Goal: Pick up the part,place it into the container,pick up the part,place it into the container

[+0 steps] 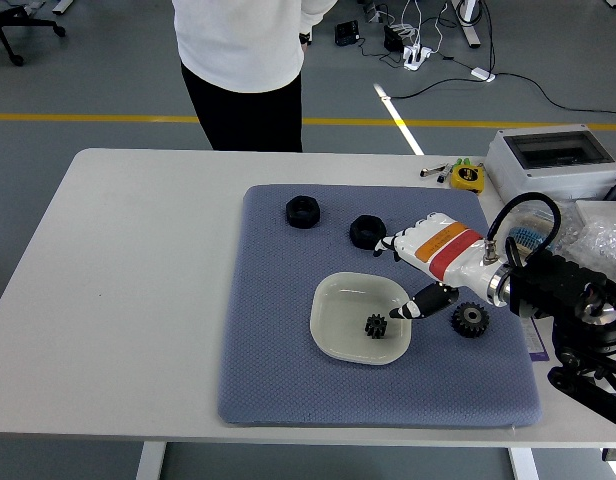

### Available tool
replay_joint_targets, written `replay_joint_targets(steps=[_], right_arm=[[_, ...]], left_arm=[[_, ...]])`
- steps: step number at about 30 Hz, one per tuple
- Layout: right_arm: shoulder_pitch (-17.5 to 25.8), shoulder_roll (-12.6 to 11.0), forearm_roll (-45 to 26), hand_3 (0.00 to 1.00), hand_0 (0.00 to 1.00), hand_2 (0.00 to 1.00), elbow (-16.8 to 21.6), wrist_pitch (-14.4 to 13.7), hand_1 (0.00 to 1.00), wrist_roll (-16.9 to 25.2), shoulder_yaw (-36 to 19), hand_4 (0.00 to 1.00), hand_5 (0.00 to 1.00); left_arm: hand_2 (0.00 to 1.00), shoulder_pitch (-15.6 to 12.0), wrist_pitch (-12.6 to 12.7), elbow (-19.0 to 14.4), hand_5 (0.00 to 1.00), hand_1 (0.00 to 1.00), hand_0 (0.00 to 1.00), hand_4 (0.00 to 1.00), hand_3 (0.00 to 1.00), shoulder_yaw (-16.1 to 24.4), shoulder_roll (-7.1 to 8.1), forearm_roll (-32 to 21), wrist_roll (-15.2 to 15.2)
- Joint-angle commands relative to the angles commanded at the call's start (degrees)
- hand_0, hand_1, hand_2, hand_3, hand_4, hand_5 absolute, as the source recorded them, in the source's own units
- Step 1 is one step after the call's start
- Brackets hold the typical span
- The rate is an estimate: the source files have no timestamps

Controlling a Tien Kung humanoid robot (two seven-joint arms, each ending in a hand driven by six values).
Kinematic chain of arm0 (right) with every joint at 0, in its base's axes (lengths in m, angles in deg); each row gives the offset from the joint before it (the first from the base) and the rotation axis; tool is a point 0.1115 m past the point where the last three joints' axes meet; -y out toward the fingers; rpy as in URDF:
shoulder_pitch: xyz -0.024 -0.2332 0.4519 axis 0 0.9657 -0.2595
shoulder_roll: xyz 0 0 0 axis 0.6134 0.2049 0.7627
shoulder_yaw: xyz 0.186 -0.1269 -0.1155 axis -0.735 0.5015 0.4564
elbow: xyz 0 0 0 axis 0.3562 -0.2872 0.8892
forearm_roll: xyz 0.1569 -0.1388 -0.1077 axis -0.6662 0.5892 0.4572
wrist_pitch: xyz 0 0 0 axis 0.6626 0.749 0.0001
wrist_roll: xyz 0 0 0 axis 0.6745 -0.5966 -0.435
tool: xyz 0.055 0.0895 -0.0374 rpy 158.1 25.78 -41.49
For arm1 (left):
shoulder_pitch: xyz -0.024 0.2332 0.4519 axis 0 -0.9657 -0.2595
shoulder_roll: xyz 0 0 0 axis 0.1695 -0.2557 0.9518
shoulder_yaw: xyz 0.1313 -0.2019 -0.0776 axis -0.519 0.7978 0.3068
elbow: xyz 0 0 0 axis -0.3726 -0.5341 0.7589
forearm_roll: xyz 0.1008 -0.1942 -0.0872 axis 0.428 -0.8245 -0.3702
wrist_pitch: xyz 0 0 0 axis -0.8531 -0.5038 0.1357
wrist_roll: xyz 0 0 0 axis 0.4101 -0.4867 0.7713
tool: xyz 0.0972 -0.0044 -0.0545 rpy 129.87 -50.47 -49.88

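A white dish (pixel 338 330) sits on the blue mat (pixel 278 330), and a small black gear (pixel 377 326) lies in it near the right rim. My right hand (pixel 398 280) hovers over the dish's right edge. It is open and holds nothing, with its thumb tip just right of the gear. A second black gear (pixel 470 319) lies on the mat right of the dish, below my wrist. Two black nut-like parts (pixel 302 212) (pixel 367 231) rest at the back of the mat.
A person in a white top (pixel 243 50) stands behind the far edge, left of centre, with no hands over the table. A grey box (pixel 553 160), bags of small parts (pixel 598 240) and a yellow tape measure (pixel 470 176) crowd the right side.
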Motion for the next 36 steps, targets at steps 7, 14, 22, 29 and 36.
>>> replay_joint_targets(steps=[7,14,22,29,36], right_arm=[[1.2,-3.7,-1.9,0.736,0.246,0.644,-2.0,3.5,0.444,0.8,-0.7,0.998,0.496],[2.8,-3.1,-1.9,0.739,0.345,0.667,-8.3,2.8,0.494,1.6,0.3,0.998,0.508],[4.1,-2.4,-1.6,0.724,0.330,0.659,-11.9,2.2,0.486,1.9,-0.3,0.998,0.518],[5.4,-3.0,-1.3,0.666,0.294,0.620,-11.8,2.3,0.459,2.4,-1.3,0.998,0.518],[6.2,-3.4,-1.6,0.611,0.252,0.565,-11.4,1.8,0.428,3.0,-1.8,0.998,0.515]], left_arm=[[0.666,0.0,-0.1,0.0,0.624,0.655,0.704,0.670,0.578,0.3,-0.04,0.7,0.2],[0.667,-0.1,-0.3,-0.1,0.624,0.664,0.705,0.671,0.578,0.4,-0.27,0.9,0.3],[0.666,-0.2,-0.4,-0.2,0.625,0.660,0.705,0.671,0.578,0.5,-0.31,1.0,0.2],[0.667,-0.1,-0.4,-0.1,0.624,0.660,0.705,0.671,0.578,0.5,-0.35,1.1,0.2],[0.666,0.1,-0.5,-0.2,0.625,0.661,0.705,0.672,0.578,0.4,-0.40,1.1,0.2]])
